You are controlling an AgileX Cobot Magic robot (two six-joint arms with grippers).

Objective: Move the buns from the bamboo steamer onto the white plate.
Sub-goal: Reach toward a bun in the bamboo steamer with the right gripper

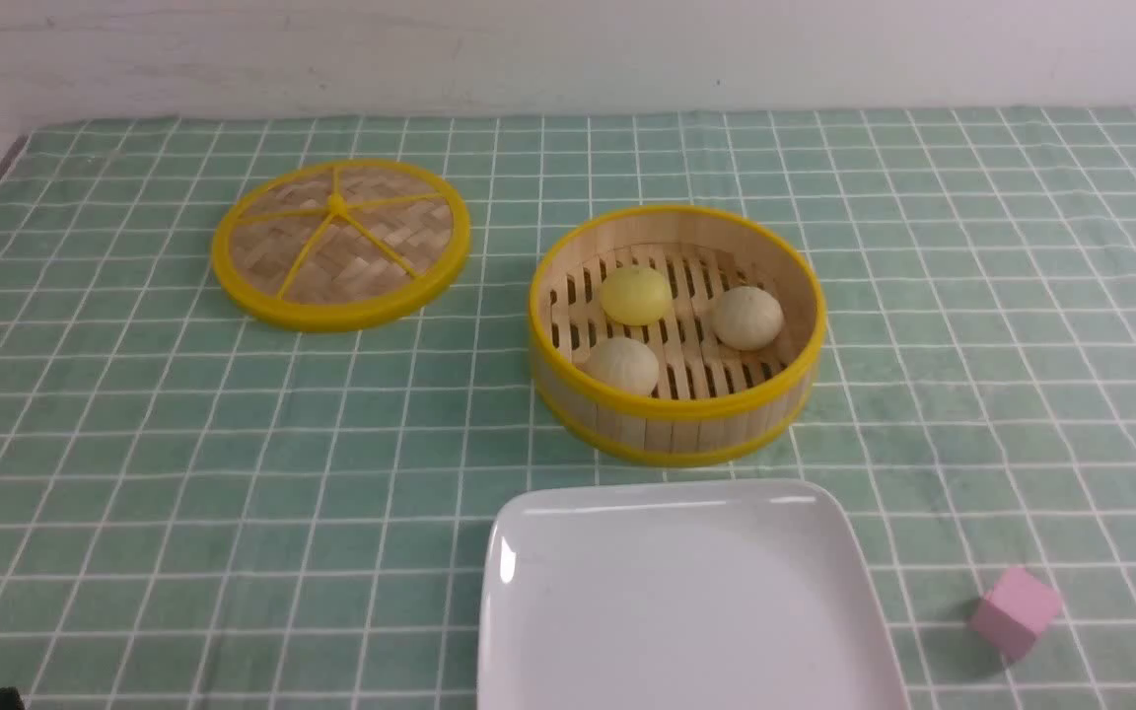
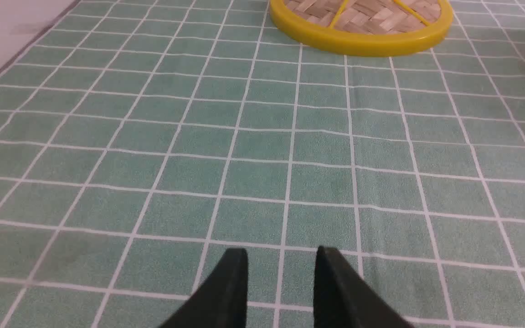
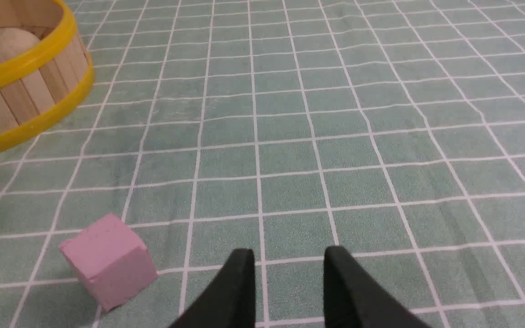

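- The left jaws stand partly open, two black tips with a clear gap between them. They hold nothing, and only the counter (image 2: 262, 136), covered in green cloth with a white grid, shows through the gap.
- The right jaws are parted about as far and grip nothing, low over the same cloth.
- A pink cube (image 3: 107, 260) sits on the cloth near the right jaws, touching neither them nor any other thing. In the front view it lies to the right of the plate.
- The white plate (image 1: 686, 611) lies flat at the near edge of the counter, and the frame cuts off its nearest part.
- The bamboo steamer (image 1: 676, 419) stands upright and open-topped just beyond the plate, with a strip of cloth between the two.
- All three buns rest on the steamer's slatted floor.
- The pale yellow bun (image 1: 636, 294) sits toward the back.
- The right beige bun (image 1: 747, 317) lies beside it on the right, with a gap between them.
- The near beige bun (image 1: 621, 366) sits at the front left, close to the wall. I cannot tell whether it touches the yellow one.
- The lid (image 1: 341, 245) lies flat to the left of the steamer and farther back, well apart from it.
- A pale wall (image 1: 568, 49) runs along the far edge of the counter.
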